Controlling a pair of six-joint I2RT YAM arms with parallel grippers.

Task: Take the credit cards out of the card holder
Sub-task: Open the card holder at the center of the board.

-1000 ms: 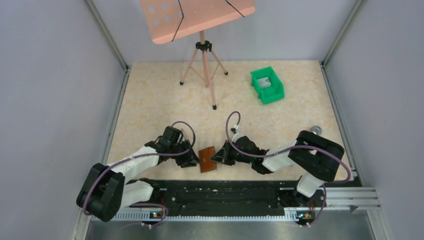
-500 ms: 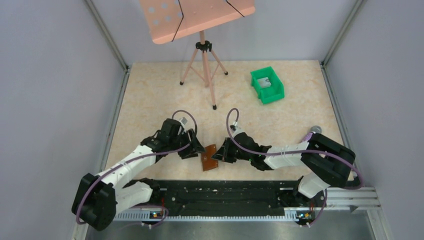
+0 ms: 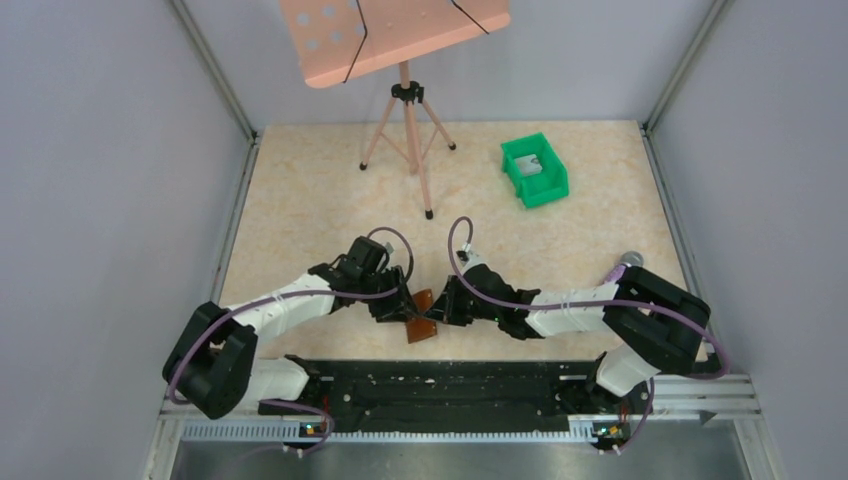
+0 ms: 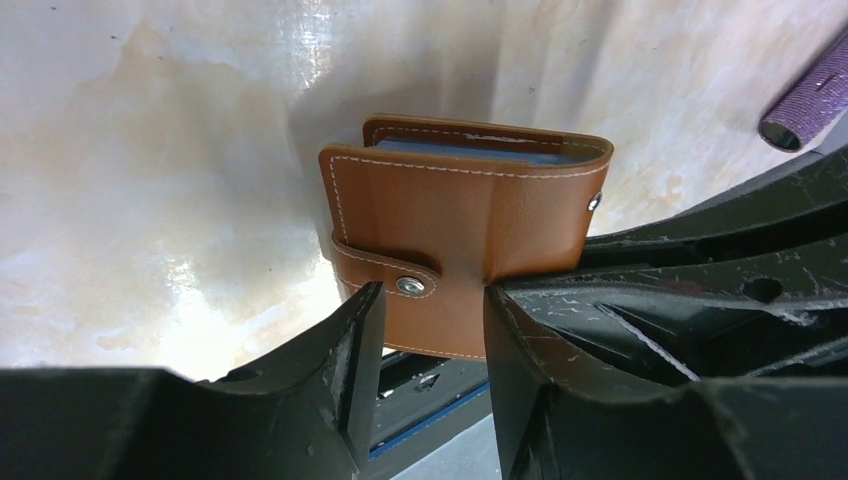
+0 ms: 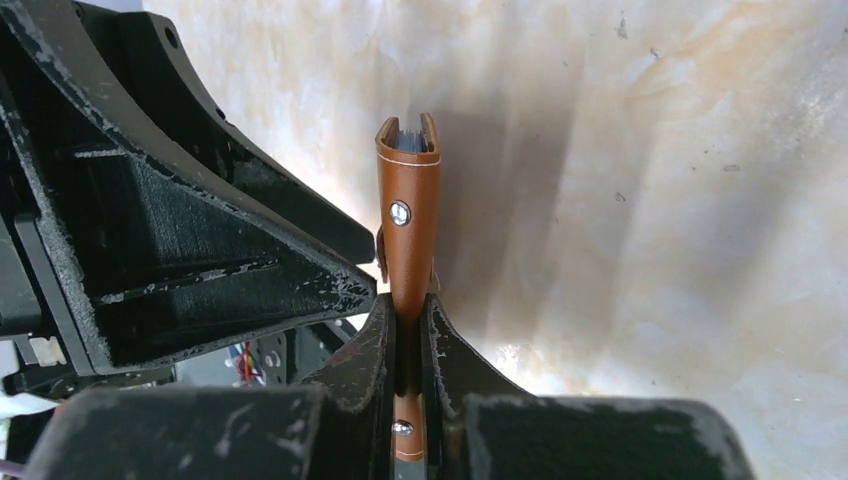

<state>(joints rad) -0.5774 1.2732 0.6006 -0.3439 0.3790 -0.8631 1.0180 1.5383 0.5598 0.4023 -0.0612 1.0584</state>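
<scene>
Left pincer (image 4: 430, 300): the fingers are spread, with the tips set at the brown outer face of the card holder (image 4: 460, 215), one on each side of the snapped tab (image 4: 385, 275); whether they touch cannot be told.
Music stand (image 3: 395, 25): a salmon-pink stand on a tripod is placed at the far side of the desk (image 3: 300, 200).
Card holder: it is shut and held on edge over the beige marbled desk, close to the near edge, between the two pincers.
Inner layers (image 5: 408, 128): blue-grey edges are seen in the slot between the covers; single credit cards cannot be made out.
Right pincer (image 5: 408, 320): the fingers are pressed together on the card holder's thin edge, one on each cover.
Green bin (image 3: 548, 185): it is set well apart, at the far right of the desk.
Grey piece (image 3: 531, 166): a flat light piece lies inside the bin; what it is cannot be told.
</scene>
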